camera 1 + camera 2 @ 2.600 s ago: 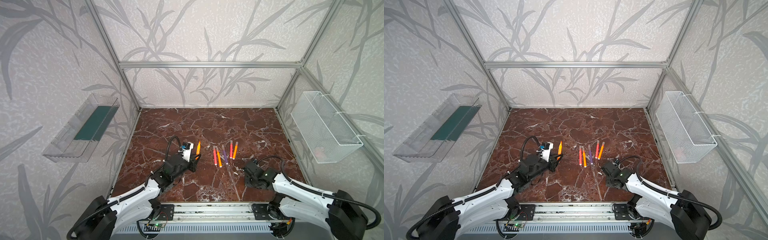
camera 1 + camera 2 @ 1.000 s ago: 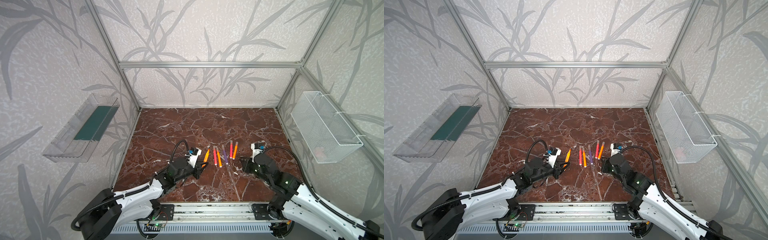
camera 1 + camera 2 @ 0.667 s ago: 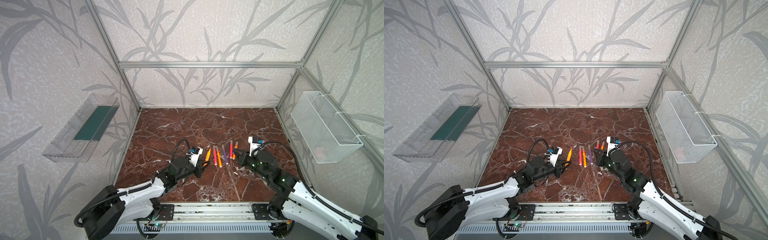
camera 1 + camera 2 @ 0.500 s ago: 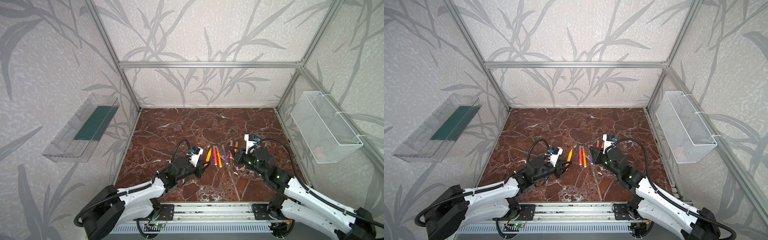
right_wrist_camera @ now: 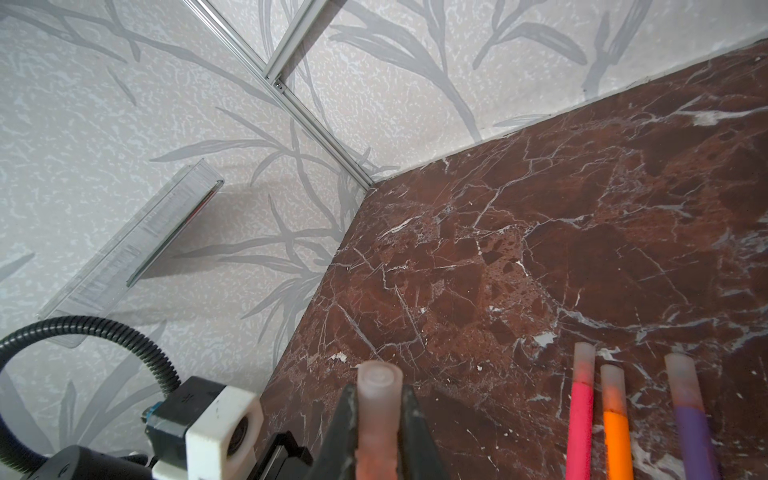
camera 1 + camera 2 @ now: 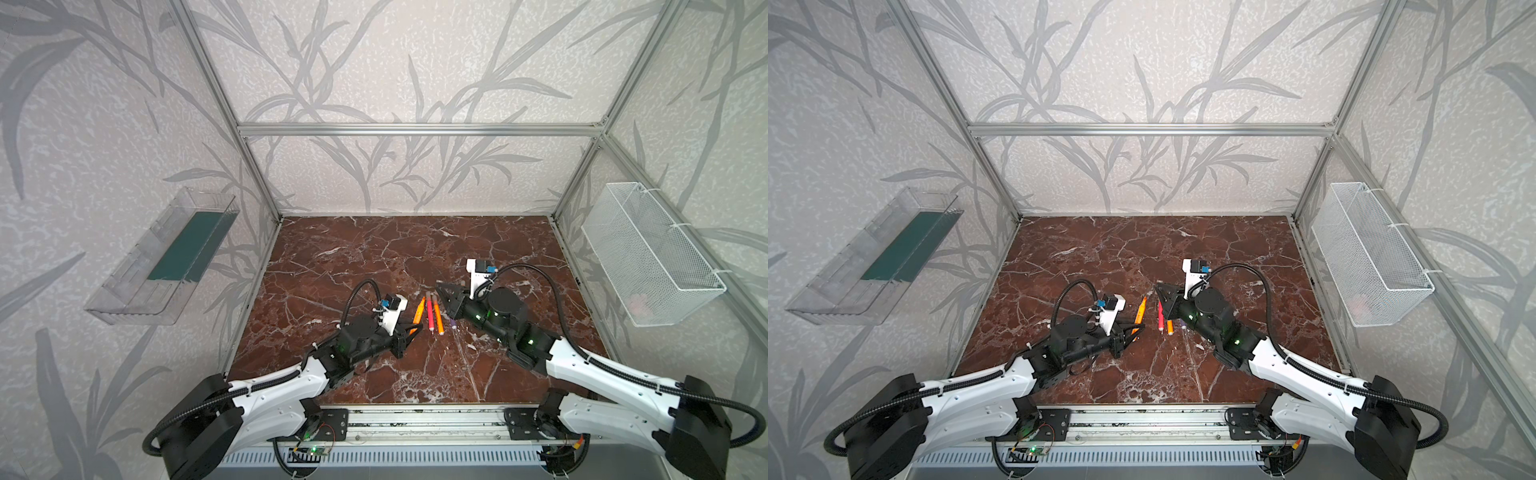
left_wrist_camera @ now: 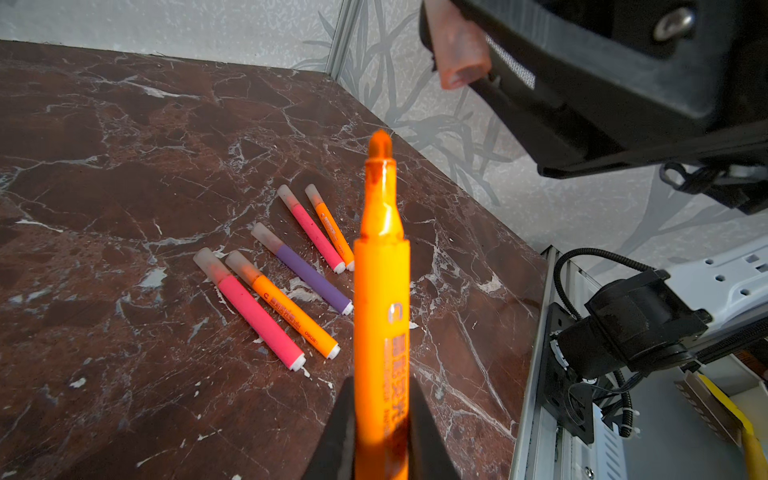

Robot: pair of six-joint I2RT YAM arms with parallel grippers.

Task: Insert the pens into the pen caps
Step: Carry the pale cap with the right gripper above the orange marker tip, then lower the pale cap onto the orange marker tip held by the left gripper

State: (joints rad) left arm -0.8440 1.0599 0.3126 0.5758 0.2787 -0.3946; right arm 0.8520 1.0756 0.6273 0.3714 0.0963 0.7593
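Right arm (image 6: 505, 309) hides most of purple pen (image 6: 451, 322).

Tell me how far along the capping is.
Done: five pens lie capped on the marble table. In hand: the left gripper grips the sixth, an orange pen, tip bare; the right gripper grips a translucent cap. Left: push that tip into the cap; they are apart.

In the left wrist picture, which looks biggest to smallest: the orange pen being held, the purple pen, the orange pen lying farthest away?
1. held orange pen, inflated by nearness to the camera.
2. purple pen.
3. farthest orange pen.
True sizes may match.
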